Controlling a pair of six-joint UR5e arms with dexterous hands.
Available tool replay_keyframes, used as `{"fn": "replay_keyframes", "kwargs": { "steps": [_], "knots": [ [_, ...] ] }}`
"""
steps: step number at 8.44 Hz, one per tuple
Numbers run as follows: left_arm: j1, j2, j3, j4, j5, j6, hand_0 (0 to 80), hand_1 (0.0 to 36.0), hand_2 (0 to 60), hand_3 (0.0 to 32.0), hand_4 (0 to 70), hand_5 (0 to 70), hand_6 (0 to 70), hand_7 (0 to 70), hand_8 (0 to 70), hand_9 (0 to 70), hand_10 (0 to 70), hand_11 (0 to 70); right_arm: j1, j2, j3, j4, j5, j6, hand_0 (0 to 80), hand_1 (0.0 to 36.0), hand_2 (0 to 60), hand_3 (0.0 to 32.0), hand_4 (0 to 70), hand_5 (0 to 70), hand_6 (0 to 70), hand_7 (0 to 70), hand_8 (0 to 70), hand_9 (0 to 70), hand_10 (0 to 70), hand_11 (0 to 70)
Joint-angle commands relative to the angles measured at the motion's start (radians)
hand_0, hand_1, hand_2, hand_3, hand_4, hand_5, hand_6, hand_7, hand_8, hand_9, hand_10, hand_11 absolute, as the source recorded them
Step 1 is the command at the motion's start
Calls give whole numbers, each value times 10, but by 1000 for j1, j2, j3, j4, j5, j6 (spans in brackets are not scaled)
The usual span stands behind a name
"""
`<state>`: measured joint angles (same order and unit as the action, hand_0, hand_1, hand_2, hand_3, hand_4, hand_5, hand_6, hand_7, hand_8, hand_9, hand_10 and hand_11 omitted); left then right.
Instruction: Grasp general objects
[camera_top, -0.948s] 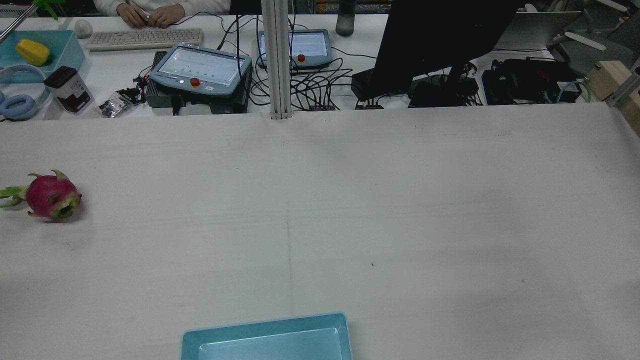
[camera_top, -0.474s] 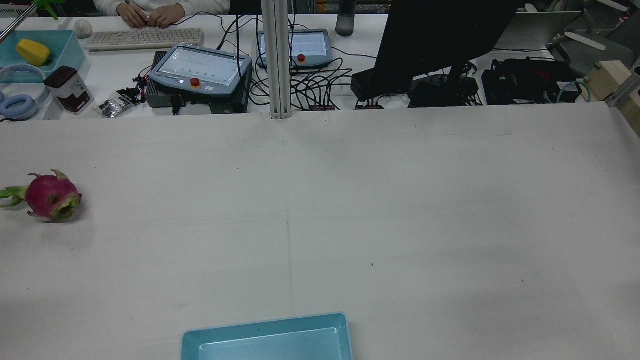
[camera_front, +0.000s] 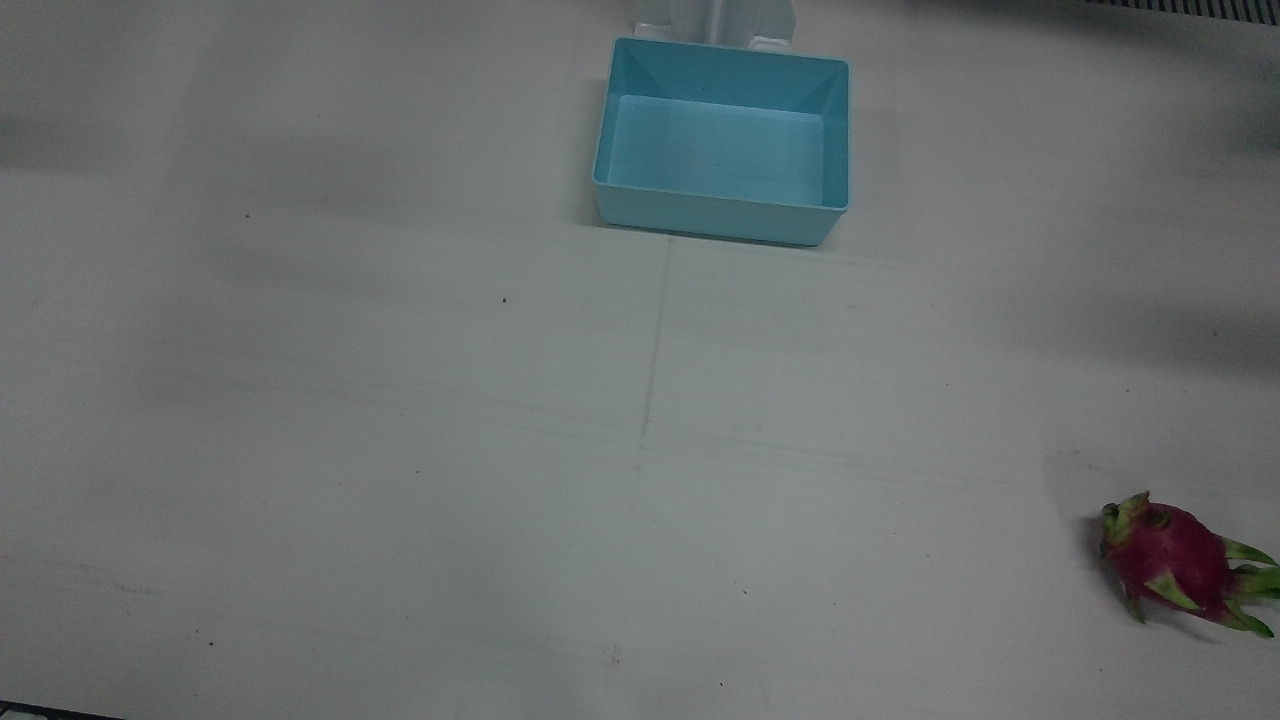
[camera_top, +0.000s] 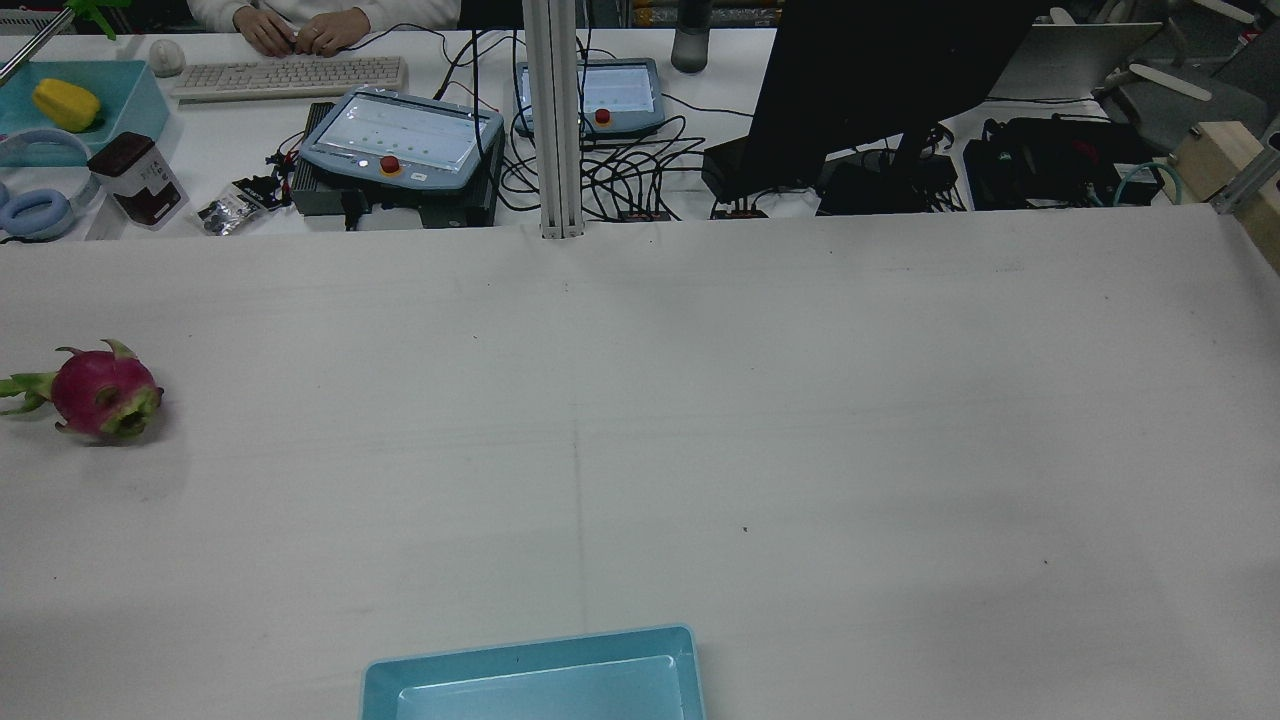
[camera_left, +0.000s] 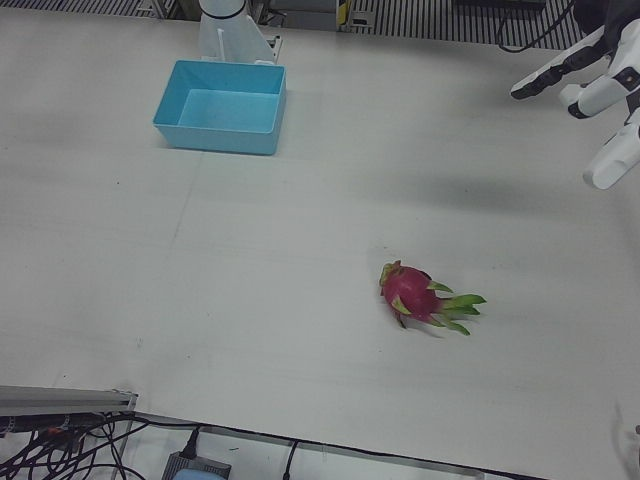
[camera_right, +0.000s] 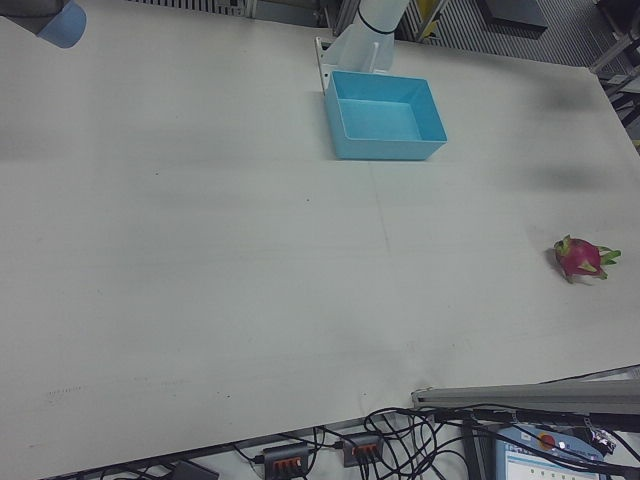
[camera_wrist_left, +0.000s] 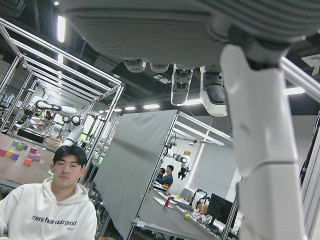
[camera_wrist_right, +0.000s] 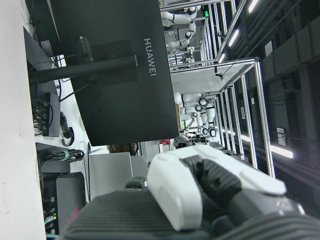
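White table (camera_left: 300, 400), dragon fruit (camera_left: 415, 298) well apart from left hand (camera_left: 596, 90).

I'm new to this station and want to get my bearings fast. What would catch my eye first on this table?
The pink dragon fruit with green scales, lying on its side alone on the white table, on the robot's left half. Next, the light blue bin, empty, at the table's middle near the robot's edge. The left hand hangs above the table's edge, fingers apart, holding nothing, well away from the fruit.
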<state>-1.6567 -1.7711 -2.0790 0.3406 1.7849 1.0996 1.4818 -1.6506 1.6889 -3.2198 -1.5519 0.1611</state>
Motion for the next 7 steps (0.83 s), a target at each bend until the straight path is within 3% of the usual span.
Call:
{"fn": "replay_keyframes", "kwargs": {
  "steps": [1,2,3,4,5,6,7],
  "knots": [
    [62,-2,-42,188,86,72,641,230,0,0,0,700,9,124,0,10,0,8,-2,0,0,0,1,0,0,0,0,0,0,0,0,0,0,0,0,0],
    [104,-5,-70,260,87,109,800,316,0,154,80,219,12,125,0,11,4,44,-2,0,0,0,0,0,0,0,0,0,0,0,0,0,0,0,0,0],
    [120,-5,-84,332,90,158,800,346,0,206,86,0,0,75,0,1,5,50,-2,0,-2,0,1,0,0,0,0,0,0,0,0,0,0,0,0,0],
    [158,-5,-82,362,90,163,800,353,0,204,90,0,0,48,0,0,1,42,-2,0,-2,0,1,0,0,0,0,0,0,0,0,0,0,0,0,0],
    [185,-8,-76,380,85,158,800,356,0,246,64,0,0,8,0,0,0,34,-2,0,-2,0,1,0,0,0,0,0,0,0,0,0,0,0,0,0],
    [216,-11,-69,397,84,146,800,330,0,318,19,0,0,0,0,0,0,25,-2,0,-2,0,1,0,0,0,0,0,0,0,0,0,0,0,0,0],
    [257,-13,-66,405,76,111,800,310,0,320,1,0,0,0,0,0,0,16,-2,0,-2,0,1,0,0,0,0,0,0,0,0,0,0,0,0,0]
  ]
}}
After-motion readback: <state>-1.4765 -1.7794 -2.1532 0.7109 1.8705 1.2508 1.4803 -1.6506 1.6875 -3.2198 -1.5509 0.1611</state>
